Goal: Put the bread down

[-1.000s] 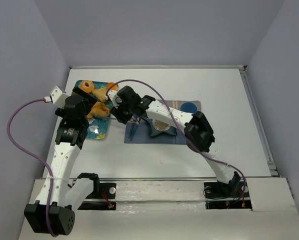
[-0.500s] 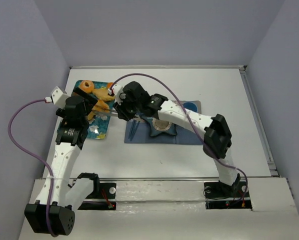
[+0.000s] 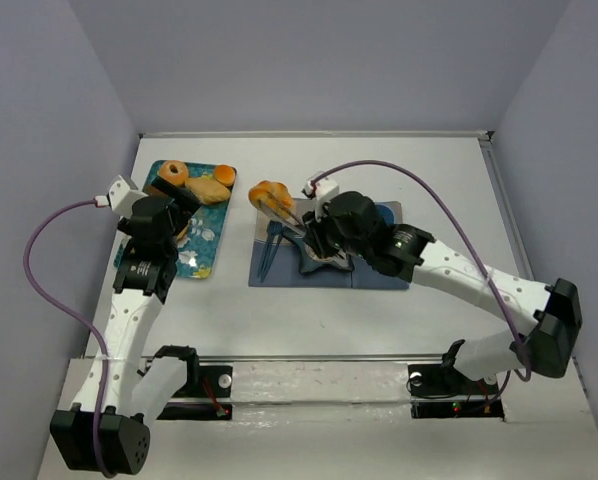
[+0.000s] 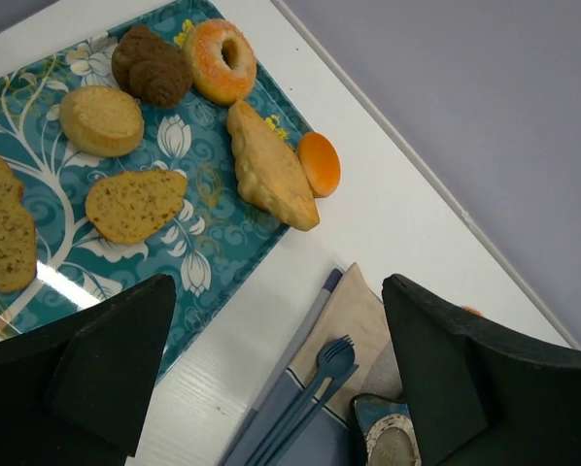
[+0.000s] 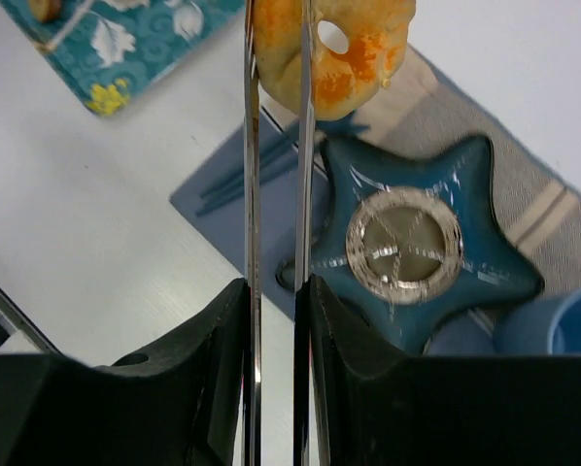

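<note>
While the right wrist view shows our right end effector (image 5: 276, 29) clamping the bread (image 5: 344, 49), overhead we see bare worktop (image 3: 379, 165) on its far side; the left end effector (image 4: 279, 291) is spread wide.

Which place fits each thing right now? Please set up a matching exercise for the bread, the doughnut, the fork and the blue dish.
Things:
1. bread
2. doughnut
3. fork
4. dish

Places:
A. on the patterned tray
B. pinched between the tongs
C. on the placemat, right beside the cup
D. lying along the placemat's left side

Pairs: 1-B, 2-A, 3-D, 4-C
</note>
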Controlling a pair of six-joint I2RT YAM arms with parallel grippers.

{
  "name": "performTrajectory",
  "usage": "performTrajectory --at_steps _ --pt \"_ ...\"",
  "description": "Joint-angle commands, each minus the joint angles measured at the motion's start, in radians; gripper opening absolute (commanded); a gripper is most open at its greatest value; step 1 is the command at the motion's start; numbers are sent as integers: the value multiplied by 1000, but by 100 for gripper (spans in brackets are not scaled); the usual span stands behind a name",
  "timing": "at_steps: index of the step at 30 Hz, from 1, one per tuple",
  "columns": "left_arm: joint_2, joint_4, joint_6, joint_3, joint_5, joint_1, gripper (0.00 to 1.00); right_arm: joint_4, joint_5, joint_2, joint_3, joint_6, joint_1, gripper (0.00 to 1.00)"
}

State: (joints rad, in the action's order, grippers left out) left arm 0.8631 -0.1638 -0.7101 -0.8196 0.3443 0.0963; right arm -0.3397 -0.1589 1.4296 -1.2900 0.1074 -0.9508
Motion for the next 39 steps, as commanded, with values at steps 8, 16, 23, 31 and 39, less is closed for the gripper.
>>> performTrajectory --at_steps 8,16,23,31,39 --pt "31 75 3 39 -85 -3 99 -168 -122 -299 328 297 -8 23" --pt "37 72 4 34 -80 -3 99 -208 -131 -242 287 247 -8 62" --pt "34 67 8 25 -50 -3 99 -208 -151 -193 173 186 -8 67" --pt "50 70 8 8 -31 -3 99 -193 -251 -166 26 114 -8 67" --pt "92 78 29 -22 -28 -3 99 -88 -91 -48 -176 -145 262 57"
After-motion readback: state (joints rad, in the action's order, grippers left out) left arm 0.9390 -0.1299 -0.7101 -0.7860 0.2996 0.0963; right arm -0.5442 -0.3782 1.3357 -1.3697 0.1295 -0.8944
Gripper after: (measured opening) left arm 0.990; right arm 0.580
